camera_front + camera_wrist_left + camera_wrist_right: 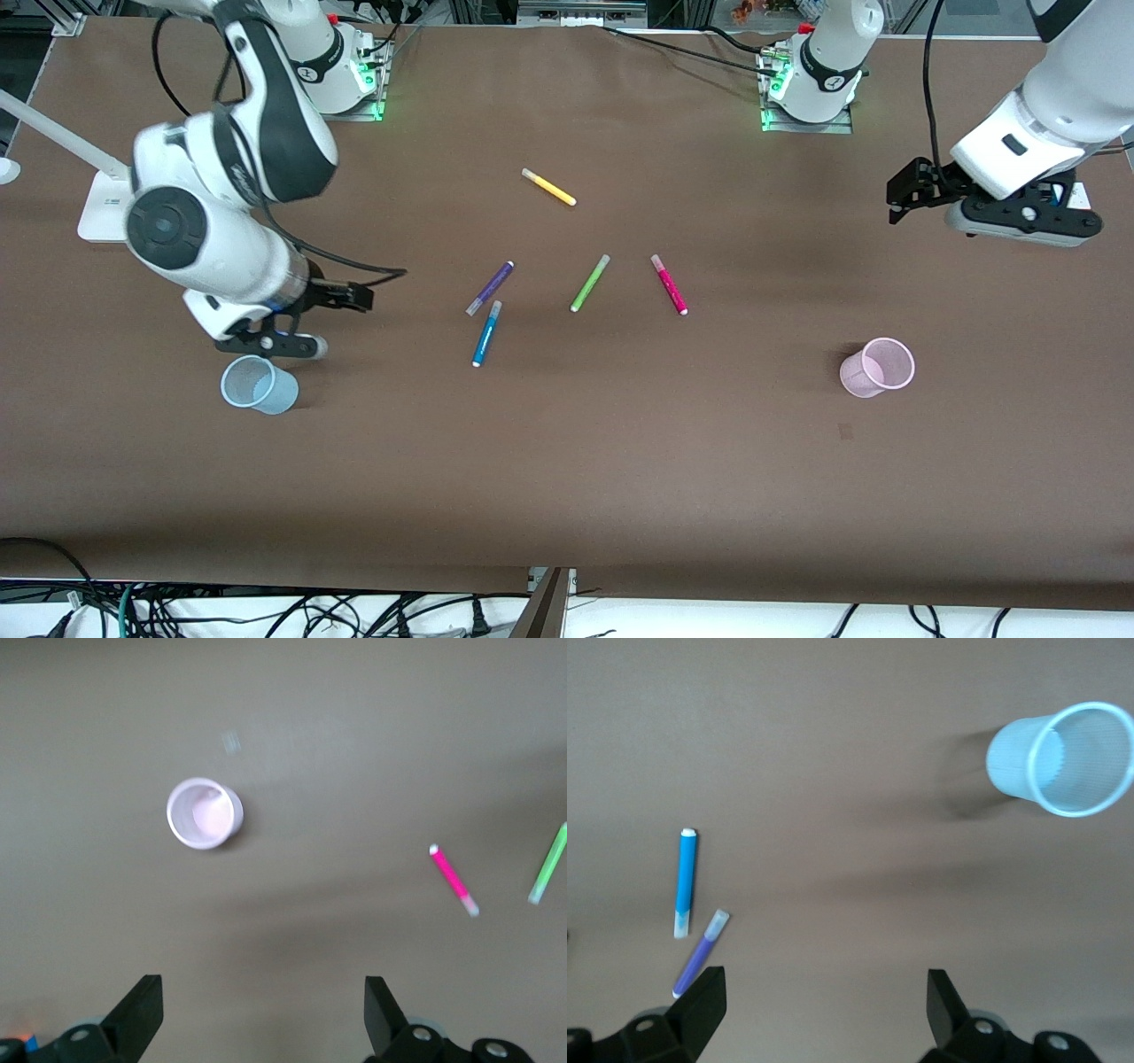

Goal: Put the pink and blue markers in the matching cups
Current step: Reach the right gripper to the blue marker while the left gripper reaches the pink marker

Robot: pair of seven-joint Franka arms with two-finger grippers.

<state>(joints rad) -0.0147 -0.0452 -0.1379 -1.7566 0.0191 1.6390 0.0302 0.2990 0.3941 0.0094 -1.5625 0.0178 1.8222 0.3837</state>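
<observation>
The pink marker (669, 284) and the blue marker (486, 333) lie flat at mid-table. The pale blue cup (259, 385) stands toward the right arm's end and the pale pink cup (877, 367) toward the left arm's end, both nearer the front camera than the markers. My right gripper (275, 341) hovers open and empty over the table beside the blue cup. Its wrist view shows its open gripper (824, 1005), the blue cup (1063, 757) and the blue marker (686, 883). My left gripper (1019, 221) hangs open and empty over the left arm's end. Its wrist view shows its open gripper (263, 1010), the pink cup (205, 813) and the pink marker (454, 880).
A purple pen (490, 288) lies almost touching the blue marker's cap. A lime-green pen (590, 283) lies between the blue and pink markers. A yellow pen (548, 187) lies nearer the arm bases. A white lamp base (102, 208) stands at the right arm's end.
</observation>
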